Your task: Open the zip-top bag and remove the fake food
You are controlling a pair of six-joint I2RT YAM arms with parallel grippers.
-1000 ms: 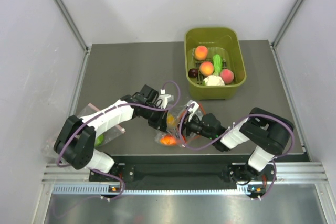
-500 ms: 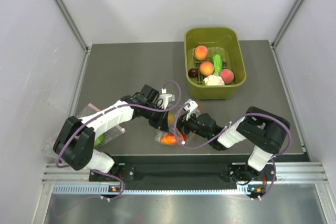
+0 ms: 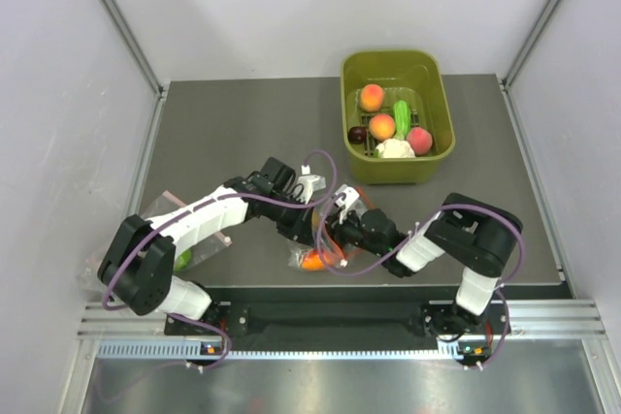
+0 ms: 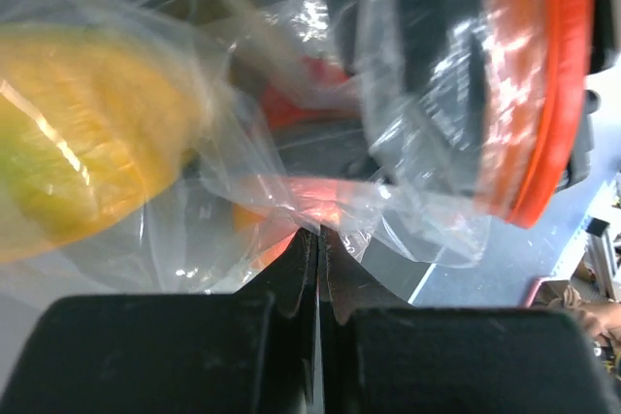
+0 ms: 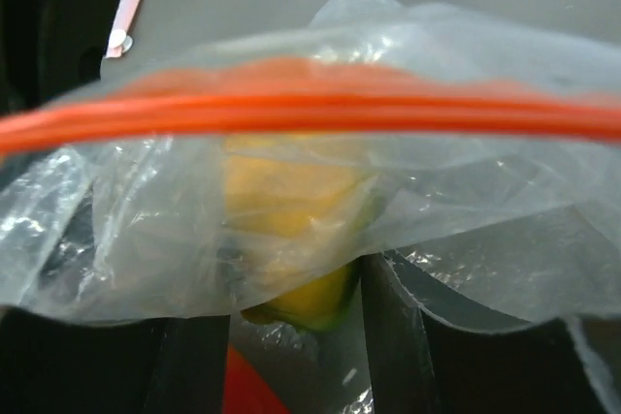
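1. Grey table [image 3: 243, 123] between pale walls.
2. Left gripper [image 4: 318, 237], near-left of the green tub [image 3: 388, 174]: its fingers are closed, pinching the film of the zip bag [image 5: 126, 239].
3. The zip bag lies near-left of the tub, with a yellow toy piece [image 5: 281, 201] inside.
4. Right gripper [image 5: 296, 307] is at the bag with its fingers apart; I cannot tell whether they grip.

Crinkly clear plastic zip-top bag [image 5: 466, 191] is showing see-through with white glare, its orange-red zip strip [image 5: 291, 113] glowing just ahead of the dark grey right gripper [image 5: 296, 336]. Yellow-orange toy piece [image 5: 286, 201] is showing through the film between its fingers, going greenish at the near edge. Glossy red toy piece [image 5: 254, 385] is peeking in closer. Black left gripper [image 4: 318, 239] is seeing yellow up-left, orange-red up-right. Olive-green plastic tub [image 3: 441, 157] is showing far beyond both.
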